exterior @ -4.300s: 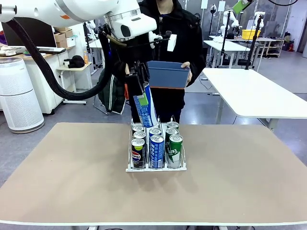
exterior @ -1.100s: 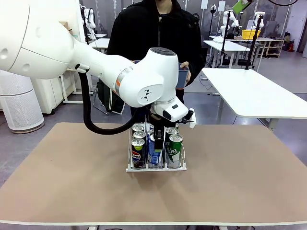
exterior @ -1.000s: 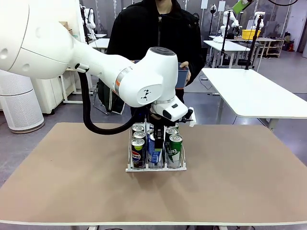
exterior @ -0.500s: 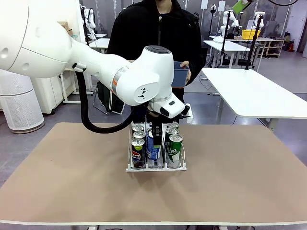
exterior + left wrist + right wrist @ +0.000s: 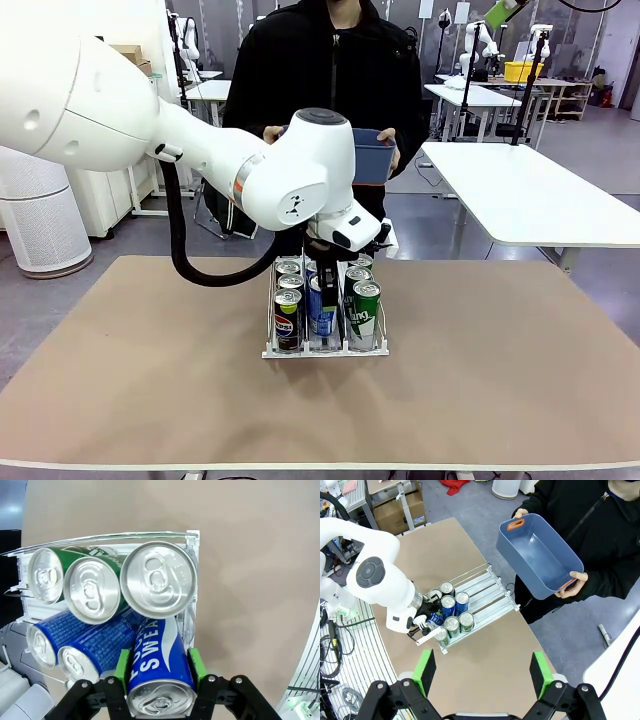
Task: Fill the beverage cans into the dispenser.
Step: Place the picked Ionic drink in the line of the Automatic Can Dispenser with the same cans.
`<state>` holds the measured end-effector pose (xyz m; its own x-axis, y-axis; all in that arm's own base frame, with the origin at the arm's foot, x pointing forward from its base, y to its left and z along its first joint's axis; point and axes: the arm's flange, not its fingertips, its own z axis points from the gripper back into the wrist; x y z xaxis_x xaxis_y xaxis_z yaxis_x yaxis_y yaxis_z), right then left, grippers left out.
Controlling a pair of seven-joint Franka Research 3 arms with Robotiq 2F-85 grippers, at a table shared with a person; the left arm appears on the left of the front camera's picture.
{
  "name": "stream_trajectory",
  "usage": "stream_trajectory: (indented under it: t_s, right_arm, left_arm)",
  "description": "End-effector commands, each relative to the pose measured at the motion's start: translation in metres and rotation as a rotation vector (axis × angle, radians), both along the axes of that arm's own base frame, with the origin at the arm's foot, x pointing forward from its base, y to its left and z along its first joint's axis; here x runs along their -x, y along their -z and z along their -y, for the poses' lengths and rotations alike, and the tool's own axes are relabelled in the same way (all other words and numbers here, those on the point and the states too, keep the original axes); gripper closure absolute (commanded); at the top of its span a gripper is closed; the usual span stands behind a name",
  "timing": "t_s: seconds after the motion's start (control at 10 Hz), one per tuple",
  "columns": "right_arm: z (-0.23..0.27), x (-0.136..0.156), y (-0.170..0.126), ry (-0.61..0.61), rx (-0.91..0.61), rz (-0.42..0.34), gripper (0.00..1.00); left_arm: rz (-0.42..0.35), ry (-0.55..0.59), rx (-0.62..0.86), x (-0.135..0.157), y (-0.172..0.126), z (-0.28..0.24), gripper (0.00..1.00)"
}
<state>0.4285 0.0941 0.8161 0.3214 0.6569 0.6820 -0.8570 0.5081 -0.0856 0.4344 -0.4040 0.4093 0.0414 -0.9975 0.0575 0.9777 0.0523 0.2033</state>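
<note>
Brown tabletop [image 5: 150, 380], flat, carries the rack at its middle. Person in a black jacket [image 5: 330, 80] stands at the far edge, both hands on an empty blue rectangular plastic tub [image 5: 540, 555], held off the table.

White left arm [image 5: 200, 150] reaches from picture left over the rack, wrist pointing down. Low white-and-clear three-lane dispenser with thin wire dividers [image 5: 325, 350]: black Pepsi aluminium cans [image 5: 288, 318] in its left lane, blue ones in the middle, green slim aluminium cans [image 5: 365, 312] in its right lane, all upright, silver tops up, packed toward the near end.

Left gripper [image 5: 160, 667]: green pads [image 5: 122, 665] clamped on both sides of a blue slim aluminium can with white lettering [image 5: 157, 665], which is held tilted, not yet seated, at the near end of the middle lane, touching the blue can behind it.

Right gripper [image 5: 482, 670]: high above the table, fingers spread wide, pinching nothing.
</note>
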Motion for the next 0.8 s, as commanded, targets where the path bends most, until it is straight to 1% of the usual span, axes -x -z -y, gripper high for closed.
stream_trajectory:
  t_s: [0.0,0.1,0.3,0.4,0.7]
  right_arm:
    - [0.0,0.001,0.0,0.004,-0.011,-0.004,0.0]
    - [0.0,0.001,0.0,0.004,-0.011,-0.004,0.0]
    - [0.0,0.001,0.0,0.004,-0.011,-0.004,0.0]
    - [0.0,0.001,0.0,0.004,-0.011,-0.004,0.0]
    - [0.0,0.001,0.0,0.004,-0.011,-0.004,0.0]
  left_arm:
    - [0.019,0.008,0.014,-0.006,0.012,-0.006,0.43]
    - [-0.014,0.012,0.02,-0.003,0.018,-0.005,0.43]
    - [-0.052,0.01,0.041,-0.003,0.023,-0.006,0.43]
    - [-0.029,0.003,0.002,-0.001,0.018,0.003,0.43]
    - [-0.029,0.003,0.002,-0.001,0.018,0.003,0.43]
